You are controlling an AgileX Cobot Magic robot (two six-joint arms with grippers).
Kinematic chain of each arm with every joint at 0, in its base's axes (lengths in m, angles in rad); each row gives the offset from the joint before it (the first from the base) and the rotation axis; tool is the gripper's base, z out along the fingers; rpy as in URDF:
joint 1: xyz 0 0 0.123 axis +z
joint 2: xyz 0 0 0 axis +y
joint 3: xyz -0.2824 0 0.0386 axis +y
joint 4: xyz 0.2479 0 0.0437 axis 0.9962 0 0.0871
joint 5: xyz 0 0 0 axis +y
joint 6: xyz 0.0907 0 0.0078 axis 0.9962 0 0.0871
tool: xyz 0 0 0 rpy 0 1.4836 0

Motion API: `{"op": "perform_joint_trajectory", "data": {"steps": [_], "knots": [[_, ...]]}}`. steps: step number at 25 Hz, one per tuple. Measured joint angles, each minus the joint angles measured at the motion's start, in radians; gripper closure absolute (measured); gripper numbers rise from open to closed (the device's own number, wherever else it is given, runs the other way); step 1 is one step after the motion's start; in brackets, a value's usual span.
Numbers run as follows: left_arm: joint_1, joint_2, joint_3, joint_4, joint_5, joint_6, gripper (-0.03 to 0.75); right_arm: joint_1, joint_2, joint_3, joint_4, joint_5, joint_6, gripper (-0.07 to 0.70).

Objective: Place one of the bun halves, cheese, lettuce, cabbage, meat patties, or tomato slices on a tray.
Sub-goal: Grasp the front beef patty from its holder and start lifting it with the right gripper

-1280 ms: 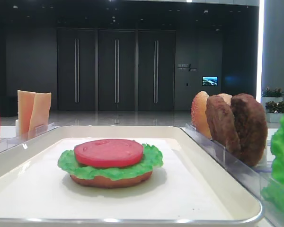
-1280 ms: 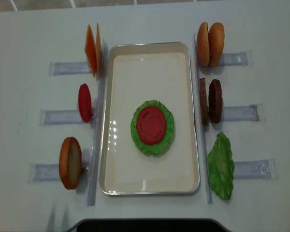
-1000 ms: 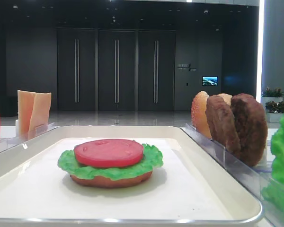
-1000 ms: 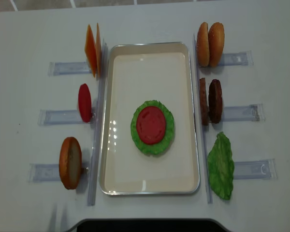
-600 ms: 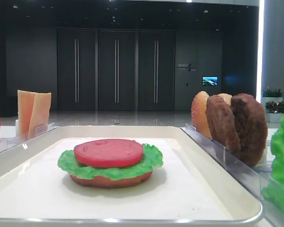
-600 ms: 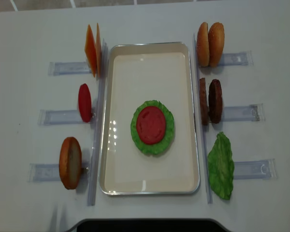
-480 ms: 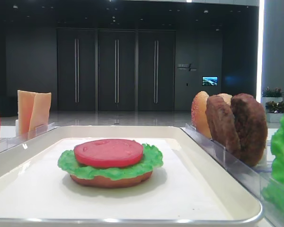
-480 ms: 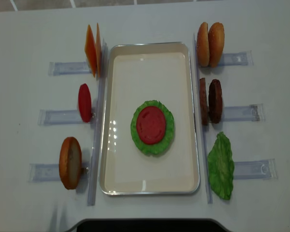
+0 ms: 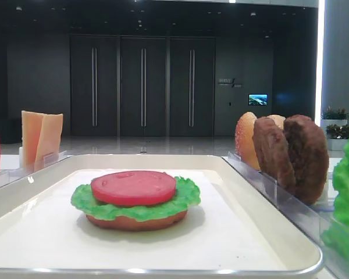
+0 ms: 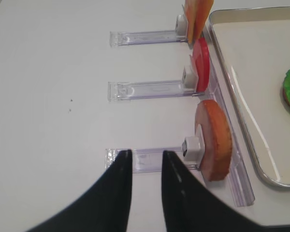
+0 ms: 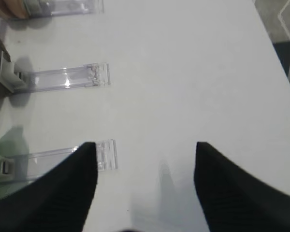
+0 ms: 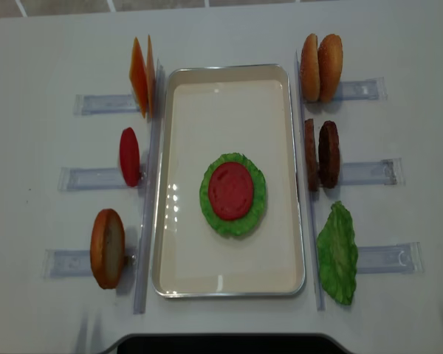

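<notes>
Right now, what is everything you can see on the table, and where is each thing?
Cream-white rectangular tray: one, centre.
Flat brown bun base: one, on tray, under leaf.
Green ruffled lettuce leaf: one, on base; another right, near.
Red tomato slice: one atop stack; another left.
Orange cheese slices: two, far left.
Seeded bun halves: two far right; one near left.
Brown meat patties: two, right.
Clear plastic holders: six, beside tray.
Left hand: black, narrowly parted.
Right hand: black, open, empty.

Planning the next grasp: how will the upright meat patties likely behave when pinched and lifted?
The meat patties stand on edge without sagging, so they are probably stiff. Their rough grainy faces should resist slipping. Being round discs, one might roll or topple if nudged out of its clear holder.
</notes>
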Motion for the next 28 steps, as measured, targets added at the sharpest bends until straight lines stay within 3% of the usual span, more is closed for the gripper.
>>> {"op": "perform_joint_trajectory", "data": {"steps": [3, 7, 13, 18, 21, 26, 28], "knots": [[0.0, 0.0, 0.0, 0.0, 0.0, 0.0, 0.556, 0.0, 0.322, -0.128, 0.0, -0.045, 0.007, 0.212], [0.0, 0.0, 0.0, 0.0, 0.0, 0.0, 0.556, 0.0, 0.71, -0.317, 0.0, -0.045, -0.003, 0.212], [0.0, 0.0, 0.0, 0.0, 0.0, 0.0, 0.556, 0.0, 1.014, -0.546, -0.001, -0.02, -0.005, 0.212], [0.0, 0.0, 0.0, 0.0, 0.0, 0.0, 0.556, 0.034, 1.119, -0.657, -0.003, 0.017, 0.032, 0.219], [0.0, 0.0, 0.0, 0.0, 0.0, 0.0, 0.556, 0.163, 1.129, -0.678, -0.02, 0.023, 0.109, 0.219], [0.0, 0.0, 0.0, 0.0, 0.0, 0.0, 0.556, 0.499, 1.156, -0.749, -0.132, 0.021, 0.321, 0.219], [0.0, 0.0, 0.0, 0.0, 0.0, 0.0, 0.556, 0.597, 1.19, -0.795, -0.175, 0.036, 0.399, 0.219]]}}
